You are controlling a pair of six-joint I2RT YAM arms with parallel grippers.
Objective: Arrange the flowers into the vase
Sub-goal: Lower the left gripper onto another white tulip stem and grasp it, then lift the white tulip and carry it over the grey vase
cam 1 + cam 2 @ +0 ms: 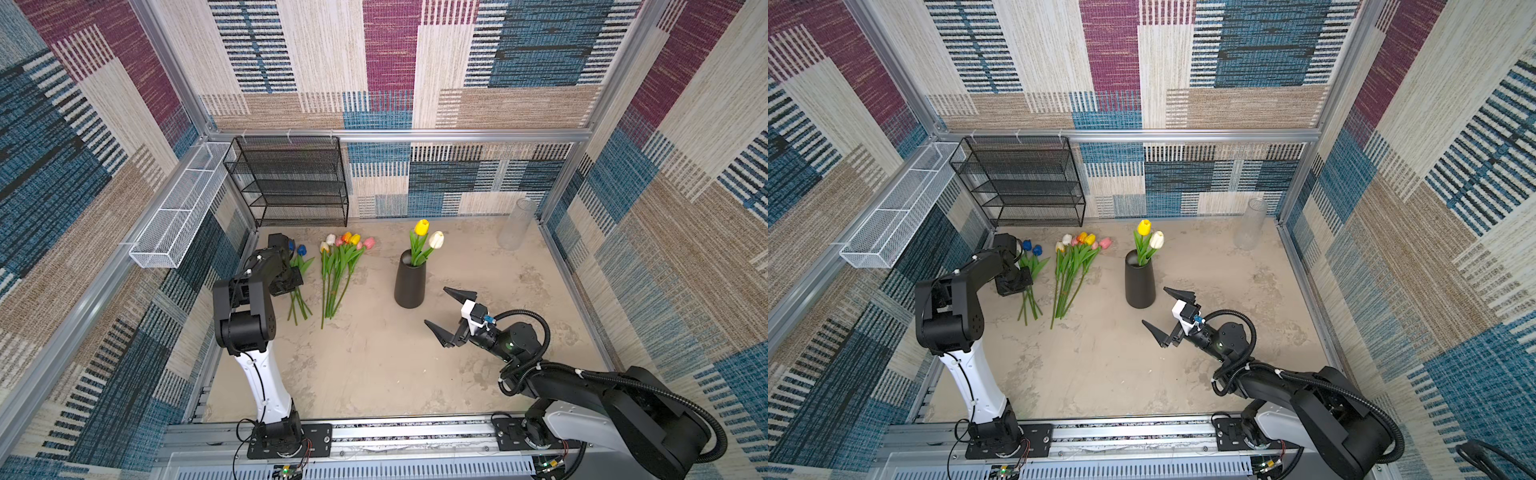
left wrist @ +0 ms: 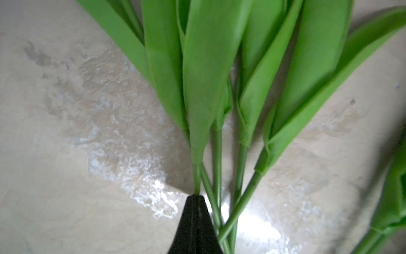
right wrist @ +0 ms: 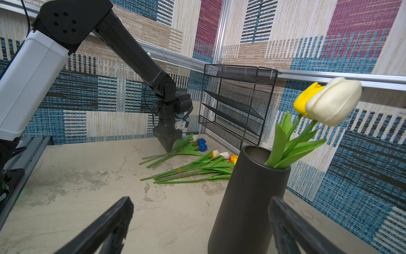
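Left gripper [image 2: 196,198] pinches one stem [image 2: 196,178] among flowers [image 1: 338,266] lying on the table [image 1: 374,365]. Right gripper [image 1: 434,304] stands spread near the vase [image 1: 409,286] holding two tulips [image 1: 422,227].

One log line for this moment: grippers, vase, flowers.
left gripper shut on tulip stem | right gripper open, empty, near black vase | in vase: yellow tulip, white tulip | mixed bunch loose

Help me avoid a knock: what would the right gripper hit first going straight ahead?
Probably the dark vase: the open right gripper points at its lower body, though depth is unclear.
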